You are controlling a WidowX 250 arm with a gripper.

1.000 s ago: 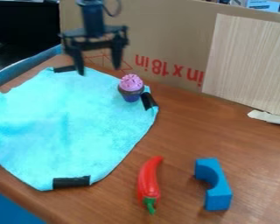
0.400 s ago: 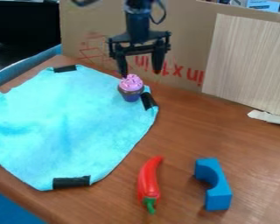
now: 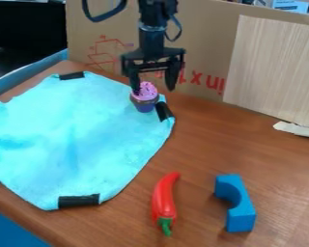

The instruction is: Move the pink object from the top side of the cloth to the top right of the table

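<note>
Hangs from the top edge of the view on a black arm point(image 3: 152, 38), nearly upright (a slight lean at most), and points the tool point(image 3: 154, 91) downward, with both fingers point(image 3: 173, 75) spread well apart, tips lowermost.

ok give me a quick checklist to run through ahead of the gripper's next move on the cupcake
1. Gripper open: ok, its fingers stand apart.
2. Pink-topped cupcake upright on the cloth: ok, near the black tape at the cloth's right corner.
3. Cupcake centred between the fingers: not ok, it looks offset toward the finger on the picture's left, which overlaps its frosting in this view.
4. Fingertips at grasping depth: cannot tell from this one angle.
5. Red chili and blue block clear of the cupcake: ok, both lie well apart from it, nearer the camera.
</note>
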